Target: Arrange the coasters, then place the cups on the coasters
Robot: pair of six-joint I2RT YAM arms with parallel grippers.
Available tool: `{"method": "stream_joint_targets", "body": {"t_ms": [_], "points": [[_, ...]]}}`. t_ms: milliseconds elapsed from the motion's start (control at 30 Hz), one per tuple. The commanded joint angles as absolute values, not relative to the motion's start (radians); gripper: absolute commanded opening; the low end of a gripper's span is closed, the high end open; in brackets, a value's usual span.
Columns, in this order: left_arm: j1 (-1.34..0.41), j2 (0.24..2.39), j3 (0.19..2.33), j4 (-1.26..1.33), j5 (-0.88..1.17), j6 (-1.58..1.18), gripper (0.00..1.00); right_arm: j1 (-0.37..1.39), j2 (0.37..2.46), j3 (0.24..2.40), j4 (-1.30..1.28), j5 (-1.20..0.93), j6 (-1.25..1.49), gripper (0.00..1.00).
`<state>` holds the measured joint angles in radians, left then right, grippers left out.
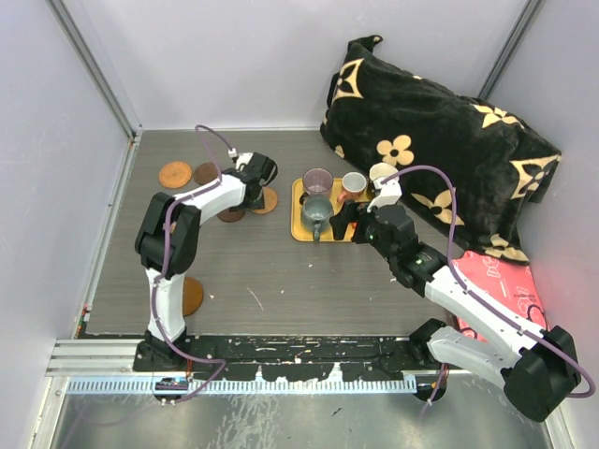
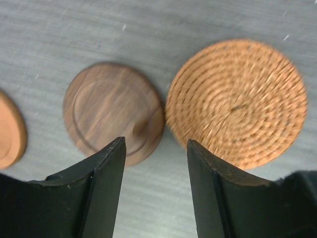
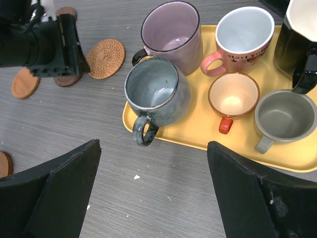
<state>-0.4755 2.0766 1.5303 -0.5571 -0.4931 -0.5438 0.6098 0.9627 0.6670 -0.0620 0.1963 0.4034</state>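
Observation:
My left gripper (image 2: 156, 148) hangs open over bare table, just near of a dark wooden coaster (image 2: 111, 111) and a woven orange coaster (image 2: 237, 101); nothing lies between its fingers. A third, orange coaster (image 2: 10, 131) shows at the left edge. All the cups stand on the yellow tray (image 3: 198, 129): grey-green mug (image 3: 156, 94), purple mug (image 3: 173, 34), pink mug (image 3: 242, 37), tiny orange cup (image 3: 233, 96), tiny grey cup (image 3: 285, 116), and a black cup (image 3: 299, 44). My right gripper (image 3: 153, 148) is wide open over the tray, just right of the grey-green mug.
Two more coasters (image 1: 175, 174) (image 1: 205, 173) lie at the back left, and another coaster (image 1: 192, 296) sits near the left arm's base. A black flowered cushion (image 1: 440, 140) fills the back right. A pink packet (image 1: 501, 281) lies under the right arm.

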Motion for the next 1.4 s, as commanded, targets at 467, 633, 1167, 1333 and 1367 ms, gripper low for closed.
{"method": "stream_joint_targets", "body": {"t_ms": [467,633,1167,1333,1367], "points": [[-0.476,1.831,1.291,-0.287,-0.412,-0.473,0.55,0.621,0.934,0.629,-0.011,0.181,0.415,0.93],[-0.481,1.884,1.335,-0.241,-0.363,-0.461,0.52,0.621,0.934,0.629,-0.022,0.189,0.407,0.93],[-0.493,2.039,1.470,-0.264,-0.326,-0.451,0.48,0.621,0.960,0.654,-0.040,0.189,0.400,0.93],[-0.492,2.076,1.495,-0.272,-0.327,-0.454,0.47,0.621,0.969,0.665,-0.043,0.188,0.400,0.93],[-0.493,2.081,1.498,-0.272,-0.323,-0.454,0.47,0.620,0.969,0.666,-0.043,0.187,0.400,0.93]]}}
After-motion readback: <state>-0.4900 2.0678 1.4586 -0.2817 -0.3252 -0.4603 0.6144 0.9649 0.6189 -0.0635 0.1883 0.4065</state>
